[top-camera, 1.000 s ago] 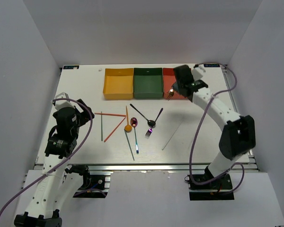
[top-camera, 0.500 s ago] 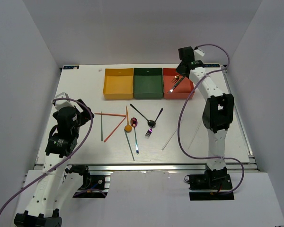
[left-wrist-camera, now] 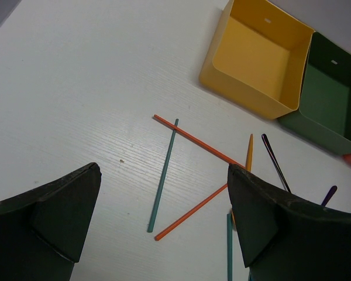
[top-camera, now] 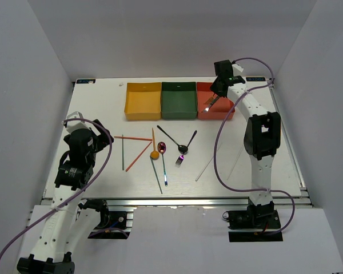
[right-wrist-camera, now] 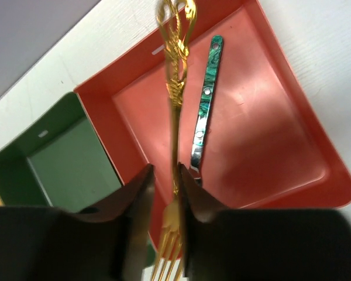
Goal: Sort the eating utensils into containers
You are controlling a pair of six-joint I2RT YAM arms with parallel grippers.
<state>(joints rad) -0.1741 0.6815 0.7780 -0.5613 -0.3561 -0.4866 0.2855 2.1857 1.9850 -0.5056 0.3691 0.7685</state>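
My right gripper [top-camera: 216, 94] hangs over the red-orange tray [top-camera: 224, 112] and is opening to let go of a gold fork [right-wrist-camera: 175, 76], gripped near its neck with the handle pointing away. A teal-handled fork [right-wrist-camera: 206, 105] lies in the red-orange tray [right-wrist-camera: 263, 146]. The yellow-orange tray [top-camera: 143, 85] and dark green tray [top-camera: 178, 85] look empty. My left gripper [left-wrist-camera: 164, 171] is open and empty above a grey-green chopstick [left-wrist-camera: 164, 172] and two orange-red chopsticks [left-wrist-camera: 196, 140]. Spoons [top-camera: 154, 149], forks [top-camera: 180, 160] and a silver chopstick [top-camera: 208, 162] lie mid-table.
The three trays stand in a row at the back of the white table. White walls close in the left, right and far sides. A purple cable loops off each arm. The loose utensils cluster between the arms, some crossing each other.
My right gripper carried the gold fork from the red-orange tray's near-left corner back over the tray, then barely moved. The left arm and the table utensils have not moved.
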